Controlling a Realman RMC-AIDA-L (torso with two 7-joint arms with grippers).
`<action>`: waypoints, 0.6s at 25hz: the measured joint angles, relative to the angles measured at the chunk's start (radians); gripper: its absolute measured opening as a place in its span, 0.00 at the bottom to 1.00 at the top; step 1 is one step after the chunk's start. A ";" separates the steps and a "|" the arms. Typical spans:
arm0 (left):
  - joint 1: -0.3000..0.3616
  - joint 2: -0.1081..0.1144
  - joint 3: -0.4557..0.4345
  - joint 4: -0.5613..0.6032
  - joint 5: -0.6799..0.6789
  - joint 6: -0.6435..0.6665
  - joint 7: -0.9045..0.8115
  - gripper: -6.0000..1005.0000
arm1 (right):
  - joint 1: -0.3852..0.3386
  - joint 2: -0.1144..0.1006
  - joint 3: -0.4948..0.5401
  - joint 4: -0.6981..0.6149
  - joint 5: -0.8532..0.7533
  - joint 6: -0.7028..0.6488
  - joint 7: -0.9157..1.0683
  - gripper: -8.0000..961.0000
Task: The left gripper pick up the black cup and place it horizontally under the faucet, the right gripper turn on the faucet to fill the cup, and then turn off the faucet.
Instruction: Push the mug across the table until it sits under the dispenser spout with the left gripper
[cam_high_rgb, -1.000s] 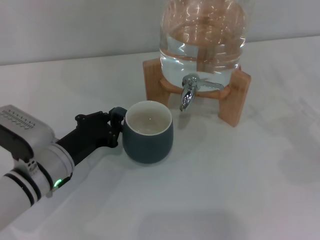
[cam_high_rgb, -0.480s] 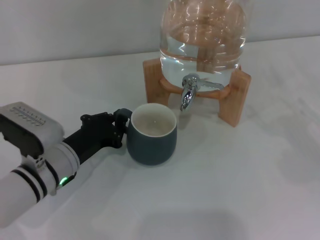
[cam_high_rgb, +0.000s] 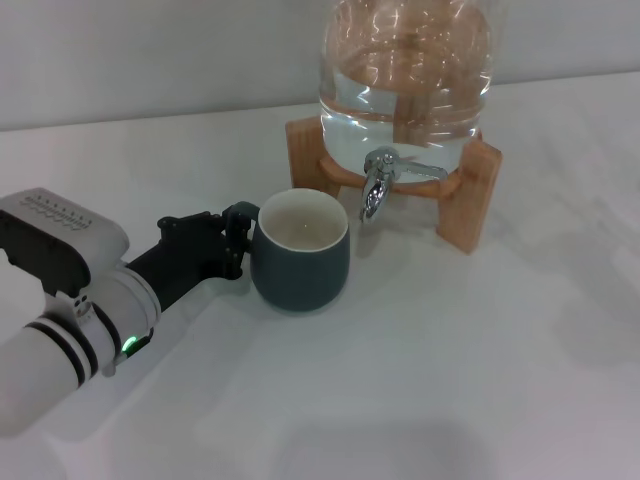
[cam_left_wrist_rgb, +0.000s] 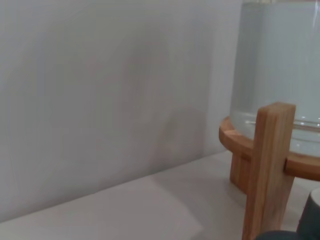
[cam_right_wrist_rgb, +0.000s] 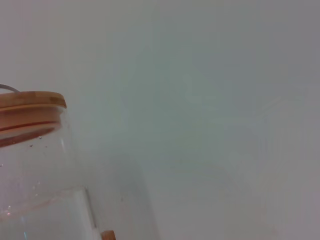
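White cylindrical left arm with black bands, green light, pale grey box, black claw (cam_high_rgb: 232, 240).

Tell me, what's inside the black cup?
From the head view, the black cup shows only its cream-white inside, with no water visible. The near wall hides part of the bottom. The left gripper is at its handle side, and the faucet is not yet over it.

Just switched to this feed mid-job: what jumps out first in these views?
The big clear glass jar of water on its wooden stand dominates the far side of the table, its chrome faucet pointing down in front. Just short of the spout and to its left stands the black cup, upright and empty, with the left claw closed on its handle. The right claw is not in the head view.
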 joint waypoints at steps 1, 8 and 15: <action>-0.002 0.000 0.004 -0.003 0.000 0.000 0.000 0.11 | 0.000 0.000 0.000 0.000 0.000 0.000 0.000 0.88; -0.016 0.000 0.048 -0.024 -0.001 0.000 0.000 0.11 | 0.000 0.000 0.000 0.000 0.000 0.000 -0.001 0.88; -0.011 0.005 0.107 -0.062 0.000 -0.001 -0.001 0.11 | -0.005 0.000 0.006 0.000 0.000 0.000 -0.001 0.88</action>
